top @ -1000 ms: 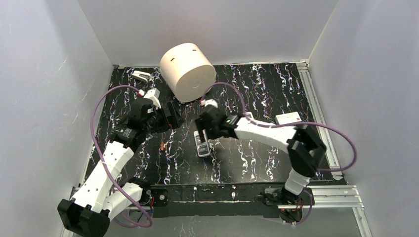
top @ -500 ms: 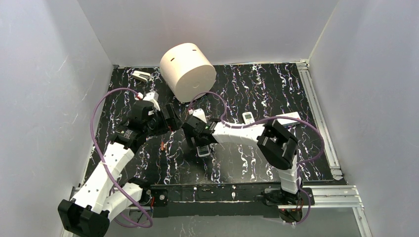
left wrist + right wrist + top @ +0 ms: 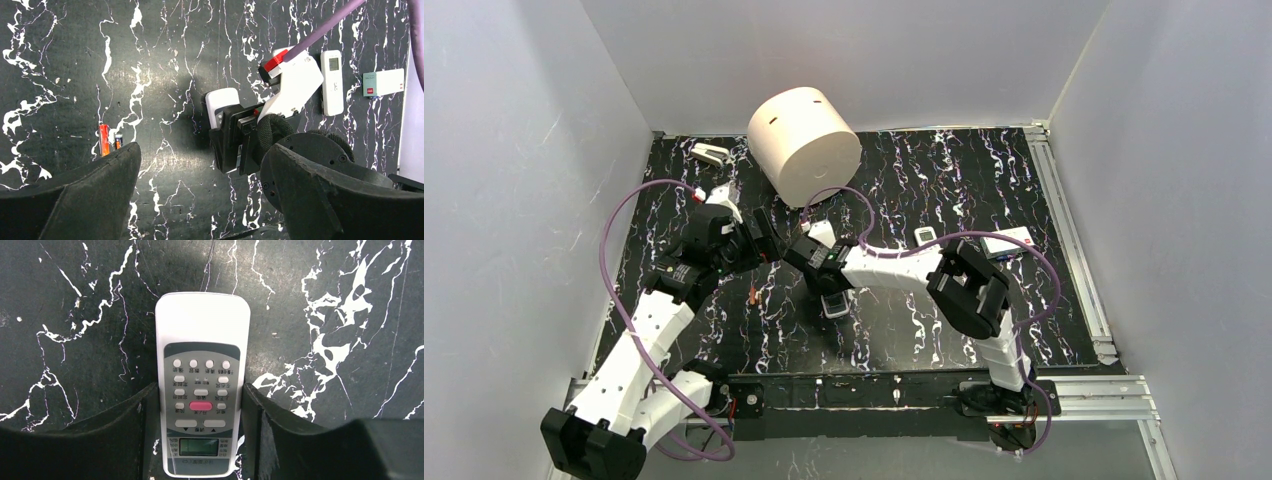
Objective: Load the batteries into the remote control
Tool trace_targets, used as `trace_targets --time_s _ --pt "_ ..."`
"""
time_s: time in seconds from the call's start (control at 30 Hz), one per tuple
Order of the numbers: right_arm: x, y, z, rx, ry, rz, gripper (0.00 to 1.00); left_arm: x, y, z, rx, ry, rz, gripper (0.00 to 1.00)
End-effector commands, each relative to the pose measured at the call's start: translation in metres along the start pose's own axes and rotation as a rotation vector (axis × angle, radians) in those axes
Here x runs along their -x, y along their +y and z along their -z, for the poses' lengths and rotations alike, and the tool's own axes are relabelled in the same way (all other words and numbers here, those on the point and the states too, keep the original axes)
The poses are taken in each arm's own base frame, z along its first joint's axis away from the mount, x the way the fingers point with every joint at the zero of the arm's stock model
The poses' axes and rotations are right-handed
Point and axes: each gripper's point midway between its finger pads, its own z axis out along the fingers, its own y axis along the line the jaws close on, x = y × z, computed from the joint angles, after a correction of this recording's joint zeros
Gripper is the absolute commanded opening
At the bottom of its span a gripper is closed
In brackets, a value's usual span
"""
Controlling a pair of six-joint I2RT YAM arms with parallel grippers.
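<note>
The remote control lies face up on the black marbled table, white with a grey button panel and a pink key. My right gripper straddles its middle, one finger pressed against each long side; from above it covers most of the remote control. Two batteries, one orange-red and one darker, lie side by side left of it, also seen from above as batteries. My left gripper hangs open over bare table between the batteries and the remote control, holding nothing.
A big cream cylinder stands at the back. A smaller white remote and a white card with a red mark lie at the right. A white-grey object sits at the back left corner.
My right arm folded and swung left, bringing its gripper down over the remote; the jaws widened, then closed in on its sides. The left arm shifted only slightly.
</note>
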Motion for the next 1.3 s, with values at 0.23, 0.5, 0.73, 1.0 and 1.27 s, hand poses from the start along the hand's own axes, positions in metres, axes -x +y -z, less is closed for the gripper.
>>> trace_targets --time_s 0.23,0.5,0.73,1.0,1.27 --pt "0.082 0.005 0.076 0.319 -0.305 -0.266 0.54 -0.002 -0.041 0.017 -0.252 -0.023 -0.006 0.99" --pt "0.147 -0.014 0.176 0.870 -0.529 -0.544 0.56 -0.011 -0.103 0.040 -0.621 0.074 -0.010 0.98" --pt "0.170 -0.016 0.266 1.203 -0.685 -0.585 0.57 -0.002 -0.145 0.070 -0.891 0.099 0.038 0.98" --pt "0.172 -0.011 0.323 1.494 -0.728 -0.604 0.57 0.000 -0.159 0.080 -0.953 0.189 0.095 0.97" --pt "0.170 -0.010 0.334 1.555 -0.732 -0.593 0.57 0.033 -0.184 0.122 -1.131 0.112 0.226 0.82"
